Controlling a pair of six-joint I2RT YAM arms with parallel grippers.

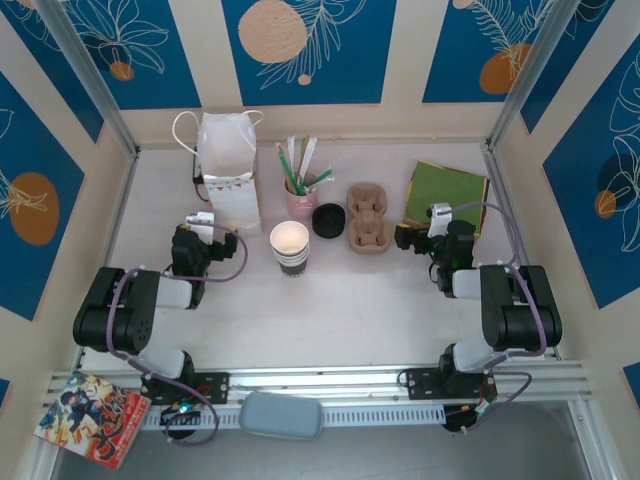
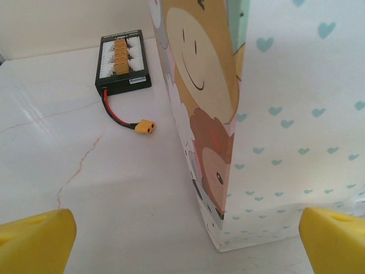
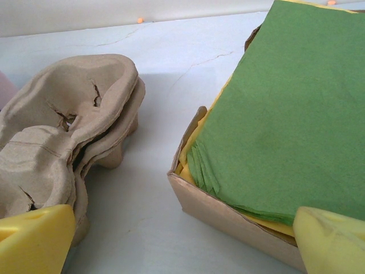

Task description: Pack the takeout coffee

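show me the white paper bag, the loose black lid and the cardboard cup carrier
white paper bag (image 1: 230,178): top external view, on its front panel
black lid (image 1: 328,220): top external view, centre of the lid
cardboard cup carrier (image 1: 367,220): top external view, middle, between its two wells

The left gripper (image 2: 185,242), spread wide, faces a heart-printed paper bag (image 2: 285,131).

1. The black jointed left arm (image 1: 130,312) sits lower left, folded at the elbow. Its left gripper (image 1: 203,222) points up-frame, yellow fingertips (image 2: 35,240) spread wide.
2. The black jointed right arm (image 1: 512,310) mirrors it lower right. Its right gripper (image 1: 437,216) gapes equally wide.
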